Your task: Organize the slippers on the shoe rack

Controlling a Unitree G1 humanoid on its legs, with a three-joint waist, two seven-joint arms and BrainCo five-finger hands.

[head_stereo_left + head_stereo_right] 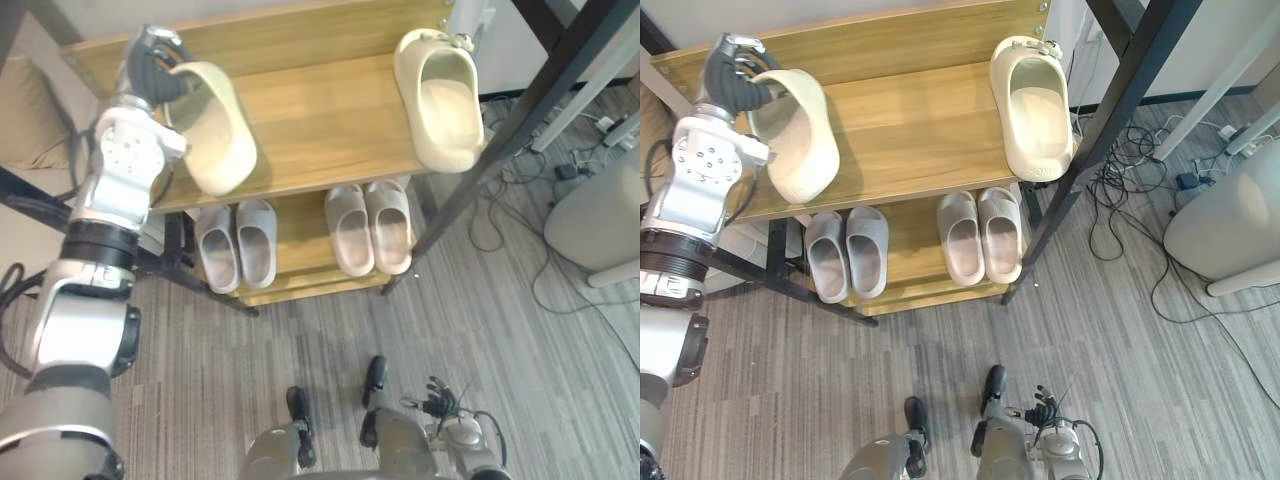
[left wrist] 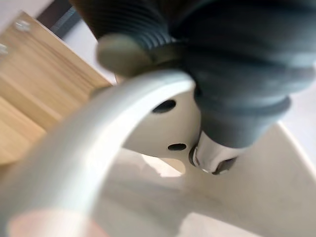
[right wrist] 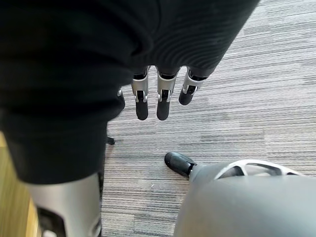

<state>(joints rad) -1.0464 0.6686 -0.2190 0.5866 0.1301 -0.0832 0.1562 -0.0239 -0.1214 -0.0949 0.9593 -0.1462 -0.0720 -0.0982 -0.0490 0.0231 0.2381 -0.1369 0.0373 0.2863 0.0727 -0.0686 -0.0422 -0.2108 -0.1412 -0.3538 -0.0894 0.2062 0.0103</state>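
My left hand [image 1: 150, 60] is at the back left of the rack's wooden top shelf [image 1: 320, 120], fingers curled over the toe part of a cream slipper [image 1: 215, 125]. That slipper is tilted on its side, heel toward the shelf's front edge. In the left wrist view its cream inside [image 2: 237, 197] shows just past the hand [image 2: 237, 64]. A matching cream slipper [image 1: 440, 95] lies flat at the shelf's right end, heel to the front. My right hand [image 3: 158, 98] hangs over the carpet with straight fingers, holding nothing.
On the lower shelf lie two pairs of grey slippers, one at the left [image 1: 237, 245] and one at the right [image 1: 372, 228]. A black slanted frame post [image 1: 520, 130] stands by the rack's right end. Cables [image 1: 560, 170] and a pale bin [image 1: 600, 220] are on the floor to the right.
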